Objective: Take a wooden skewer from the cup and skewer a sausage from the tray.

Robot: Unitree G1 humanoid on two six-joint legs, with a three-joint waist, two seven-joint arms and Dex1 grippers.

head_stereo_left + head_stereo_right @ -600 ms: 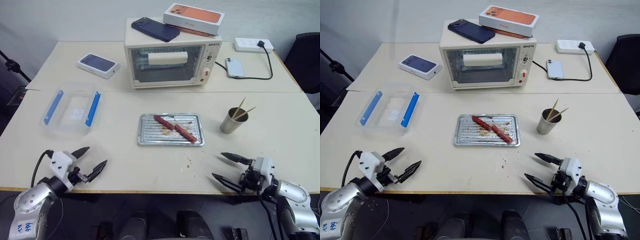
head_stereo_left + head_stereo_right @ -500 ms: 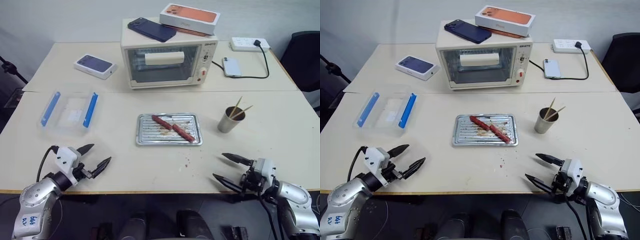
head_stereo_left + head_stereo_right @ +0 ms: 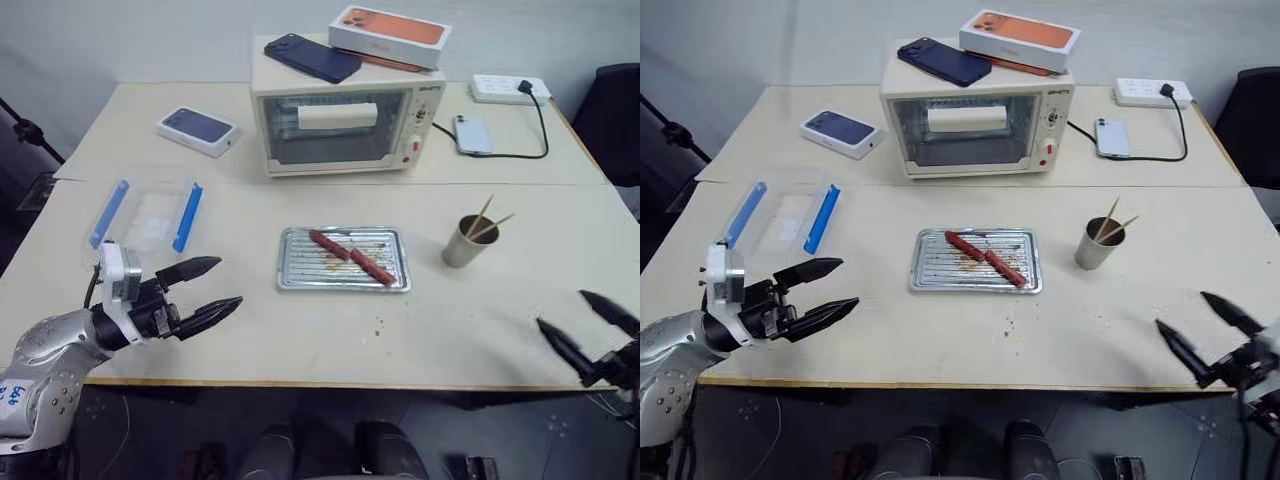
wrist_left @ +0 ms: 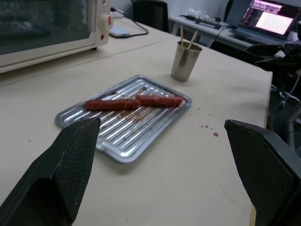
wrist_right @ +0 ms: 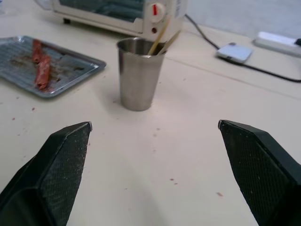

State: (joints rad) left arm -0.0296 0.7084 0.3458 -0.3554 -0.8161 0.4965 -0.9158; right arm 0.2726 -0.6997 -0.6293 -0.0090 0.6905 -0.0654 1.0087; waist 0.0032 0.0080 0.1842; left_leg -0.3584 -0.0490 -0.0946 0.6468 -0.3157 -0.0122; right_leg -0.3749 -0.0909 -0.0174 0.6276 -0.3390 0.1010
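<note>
Left hand: fingers spread wide, empty, held over the near-left part of the worktop, pointing toward the tray.
Right hand: fingers apart, empty, at the near-right worktop edge, aimed toward the cup.
Tray: flat on the worktop centre, in front of the toaster oven.
Sausage: lies on the tray's ribbed floor, end to end with a second sausage.
Cup: upright, right of the tray, well apart from both hands.
Wooden skewer: in the cup, leaning, tips above the rim.
</note>
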